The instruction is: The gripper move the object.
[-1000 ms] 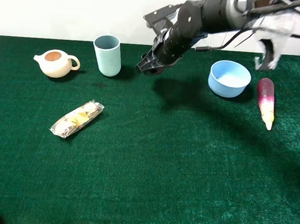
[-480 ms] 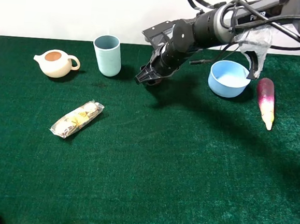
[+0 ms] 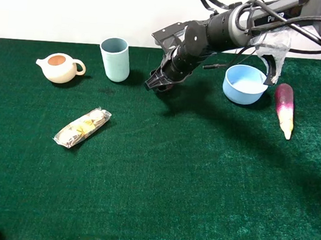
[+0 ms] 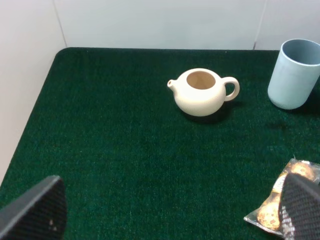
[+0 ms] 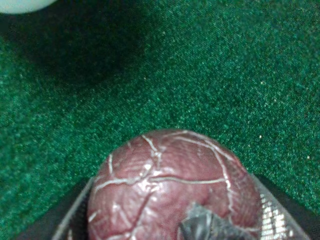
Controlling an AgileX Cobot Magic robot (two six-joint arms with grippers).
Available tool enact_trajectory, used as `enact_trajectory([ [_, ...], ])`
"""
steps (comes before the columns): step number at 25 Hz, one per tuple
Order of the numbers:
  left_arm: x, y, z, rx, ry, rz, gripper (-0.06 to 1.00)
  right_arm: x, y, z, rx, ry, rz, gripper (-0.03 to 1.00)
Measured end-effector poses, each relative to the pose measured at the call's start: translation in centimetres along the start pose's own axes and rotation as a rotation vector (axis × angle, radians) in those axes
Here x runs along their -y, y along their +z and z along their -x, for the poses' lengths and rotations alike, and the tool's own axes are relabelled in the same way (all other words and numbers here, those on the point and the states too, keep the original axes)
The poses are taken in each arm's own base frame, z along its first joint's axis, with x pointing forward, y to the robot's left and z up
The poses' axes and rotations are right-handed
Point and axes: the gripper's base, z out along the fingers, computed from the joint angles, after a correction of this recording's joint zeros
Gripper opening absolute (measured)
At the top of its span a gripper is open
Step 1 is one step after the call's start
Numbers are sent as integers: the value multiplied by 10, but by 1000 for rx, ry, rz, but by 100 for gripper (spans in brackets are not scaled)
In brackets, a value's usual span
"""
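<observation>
My right gripper (image 3: 156, 83) reaches from the right across the middle and sits low over the green table, just right of the pale blue cup (image 3: 114, 58). It is shut on the object, a dark maroon round ball (image 5: 170, 190) with pale lines on its skin and a dark stem cap. The right wrist view shows the ball filling the space between the mesh-padded fingers (image 5: 277, 212). In the exterior high view the claw hides the ball. My left gripper (image 4: 167, 215) is open and empty, raised well above the table.
A cream teapot (image 3: 59, 67) stands at the far left; it also shows in the left wrist view (image 4: 202, 92). A wrapped snack pack (image 3: 82, 127) lies left of centre. A blue bowl (image 3: 245, 84) and a purple eggplant (image 3: 284, 108) are at the right.
The right arm has come down and slightly nearer, bringing the shut gripper close to the table beside the cup. Over the last half second it has hardly moved.
</observation>
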Motion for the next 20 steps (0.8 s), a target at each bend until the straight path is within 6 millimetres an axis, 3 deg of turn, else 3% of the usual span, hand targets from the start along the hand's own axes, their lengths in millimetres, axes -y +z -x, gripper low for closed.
enact_trajectory([
  [2, 0, 0, 0, 0, 0, 0, 84, 0, 0, 0, 0, -32, 0, 48],
  [4, 0, 0, 0, 0, 0, 0, 84, 0, 0, 0, -2, -45, 0, 60],
  [6, 0, 0, 0, 0, 0, 0, 84, 0, 0, -1, -6, -54, 2, 66],
  [20, 0, 0, 0, 0, 0, 0, 84, 0, 0, -2, -16, -51, 6, 69],
])
